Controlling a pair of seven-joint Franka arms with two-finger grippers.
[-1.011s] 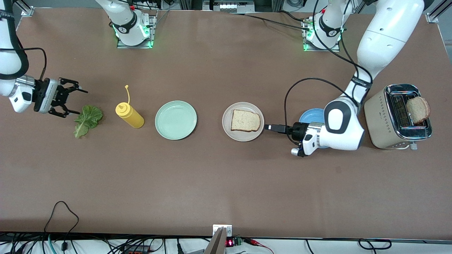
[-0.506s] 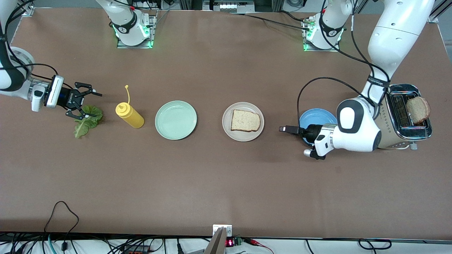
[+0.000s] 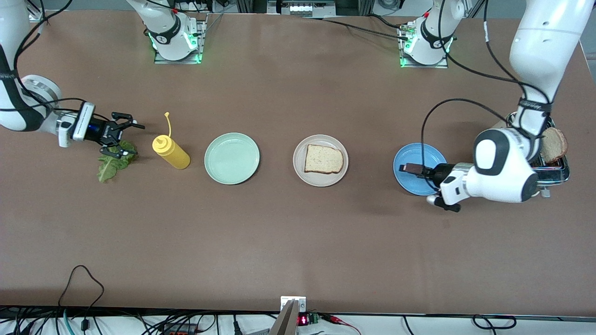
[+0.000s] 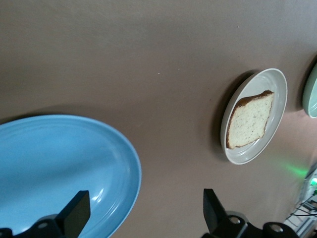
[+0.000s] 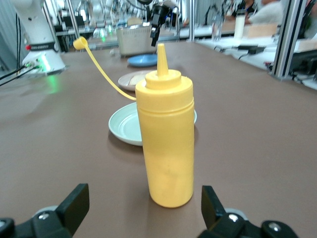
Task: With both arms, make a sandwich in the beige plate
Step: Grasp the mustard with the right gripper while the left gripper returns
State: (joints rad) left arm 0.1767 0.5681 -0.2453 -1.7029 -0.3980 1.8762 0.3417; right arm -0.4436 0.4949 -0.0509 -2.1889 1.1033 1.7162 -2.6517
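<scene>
The left arm hid most of the toaster (image 3: 554, 160), where a second bread slice (image 3: 553, 144) stood. The left gripper (image 3: 404, 168), fingers spread and empty, hung over the blue plate (image 3: 412, 184), well apart from the beige plate (image 3: 320, 179) holding one bread slice (image 3: 324, 159). The right gripper (image 3: 128, 137), spread, sat at the lettuce leaf (image 3: 111, 164), just beside the mustard bottle (image 3: 171, 151)
</scene>
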